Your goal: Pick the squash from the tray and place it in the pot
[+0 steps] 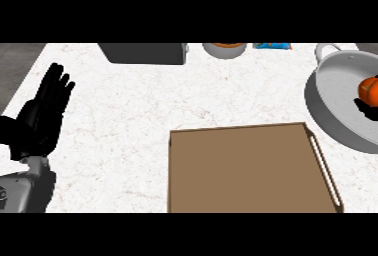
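squash (pixel 368 90) is held over the pot (pixel 332 117) by the right hand, orange and round, cut off by the frame's right edge, with the hand's black fingers just below it. the pot is a wide grey vessel with a loop handle at its far end, lying far to the right of the left hand (pixel 43 115) across the whole white marbled counter (pixel 118 125).

the left hand shows at the frame's left side, black, fingers straight and spread, pointing away from the body, holding nothing and touching nothing. its grey forearm comes up from the lower left corner. the right hand shows its black fingers at the squash.

to the right of the left hand and a little nearer the body lies the tray (pixel 247 170), a flat brown board with a pale handle along its right side; its top is bare. its right far corner comes close beside the pot's near rim; whether they touch i cannot tell.

beyond the hand's fingertips, along the counter's far edge, stands a dark grey box (pixel 144 52). further right of that is a small pale bowl (pixel 224 50) with something brown in it, then a small blue and orange thing (pixel 272 46), too small to make out.
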